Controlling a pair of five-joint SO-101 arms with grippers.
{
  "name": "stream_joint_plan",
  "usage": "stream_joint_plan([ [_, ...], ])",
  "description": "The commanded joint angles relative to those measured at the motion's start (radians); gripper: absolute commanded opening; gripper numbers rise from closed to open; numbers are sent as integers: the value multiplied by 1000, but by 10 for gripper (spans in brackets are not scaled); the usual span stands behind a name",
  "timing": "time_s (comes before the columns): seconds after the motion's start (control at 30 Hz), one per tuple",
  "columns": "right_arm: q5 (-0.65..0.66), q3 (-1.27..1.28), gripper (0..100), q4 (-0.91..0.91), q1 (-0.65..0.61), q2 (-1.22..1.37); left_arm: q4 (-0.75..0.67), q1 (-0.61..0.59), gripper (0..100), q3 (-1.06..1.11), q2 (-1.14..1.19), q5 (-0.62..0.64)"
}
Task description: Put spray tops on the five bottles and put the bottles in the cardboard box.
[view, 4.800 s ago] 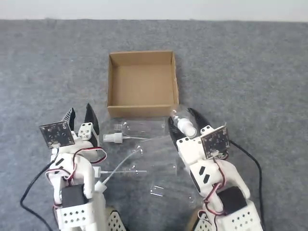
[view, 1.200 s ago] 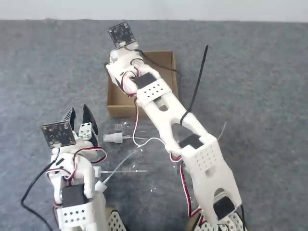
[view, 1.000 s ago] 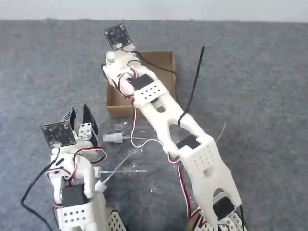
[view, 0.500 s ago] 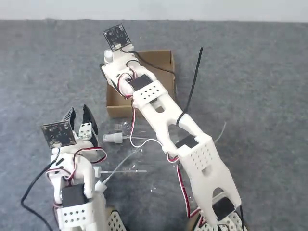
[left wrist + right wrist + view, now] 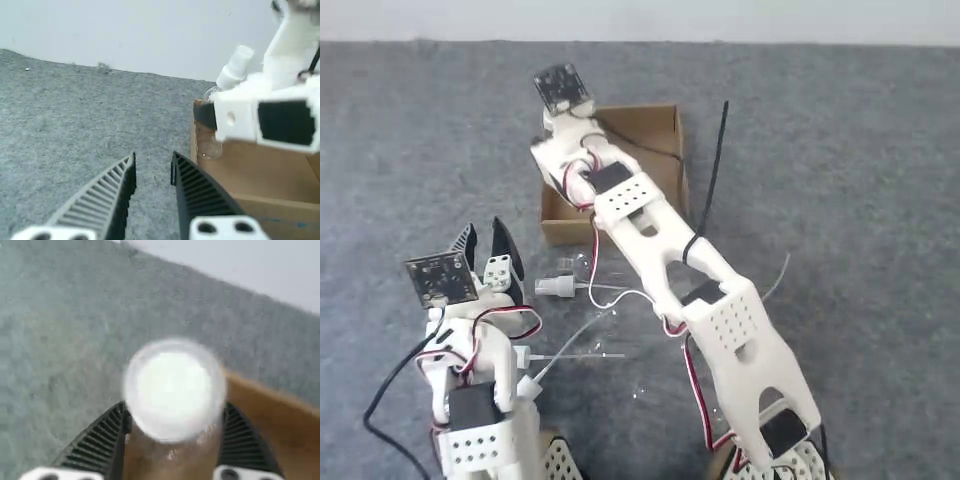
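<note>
Two grippers, two different states. My right gripper [image 5: 172,422] is clamped on a clear plastic bottle [image 5: 210,147], with black ridged fingers [image 5: 102,440] pressing either side of its round body. Looking down its length, I see the white spray top [image 5: 172,390] end-on as a smooth disc. The bottle is tilted and held over the far left corner of the cardboard box [image 5: 663,130], a shallow square of plain brown board with upright walls. My right arm [image 5: 670,260], made of white plastic with perforated blocks, stretches across that box.

My left gripper [image 5: 152,175] sits near the front left of the table, its toothed, tapering fingers parted with nothing between them. Just beside it, on the grey, nubbly carpet [image 5: 840,200], lies a loose spray top [image 5: 557,287], white with a thin clear tube trailing from it. Other tops [image 5: 525,357] with similar tubes lie a little nearer my base.
</note>
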Motion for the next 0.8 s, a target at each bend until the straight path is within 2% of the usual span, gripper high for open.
stream_joint_plan([
  [0.0,0,-17,205,-8,2,-12,3,-3,109,-1,-6,-8],
  [0.47,2,-17,207,44,18,-77,3,-3,109,-1,-5,-8],
  [0.67,2,-17,342,97,18,-104,3,-3,109,-1,-5,-8],
  [0.77,2,-17,362,120,16,-110,3,-3,109,-1,-5,-8],
])
